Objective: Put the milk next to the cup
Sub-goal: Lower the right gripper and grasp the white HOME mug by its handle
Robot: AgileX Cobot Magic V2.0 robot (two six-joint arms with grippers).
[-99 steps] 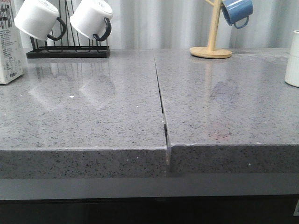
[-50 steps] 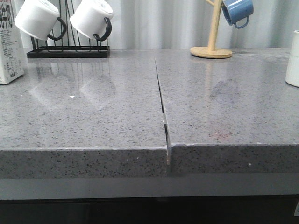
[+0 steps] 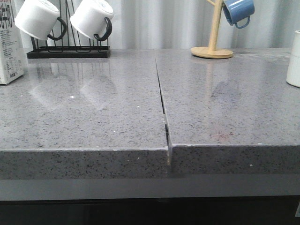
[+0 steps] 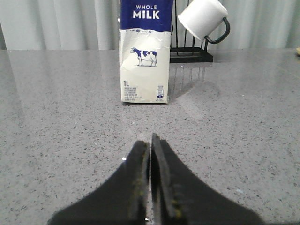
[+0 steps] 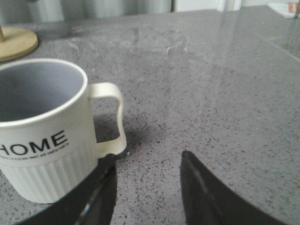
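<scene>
In the front view you get only slivers of the two task items: the milk [image 3: 10, 44] is cut off at the left edge of the frame, and the cup [image 3: 294, 58] shows as a pale strip at the right edge, so they stand well apart on the grey speckled counter [image 3: 93, 117]. A seam [image 3: 161, 101] runs down the middle of the frame between the two slabs. Neither arm appears in this view.

Your left wrist view fills in the carton: the milk [image 4: 144, 51] stands upright in the upper middle of the frame, its cow picture and "WHOLE MILK" lettering facing the camera. The left gripper [image 4: 150, 143] sits at the bottom centre with its fingers pressed together, holding nothing and clear of the carton. A white mug with a black handle [image 4: 202, 18] hangs on a black rack [image 4: 190, 56] at the upper right, behind the milk.

Your right wrist view shows the cup [image 5: 42, 131] at the lower left, "HOME" readable, handle toward frame centre. The right gripper [image 5: 147, 187] is part open and empty, one finger [image 5: 101, 192] just beside the cup's base. A wooden stand base [image 5: 16, 42] sits at the upper left.
</scene>
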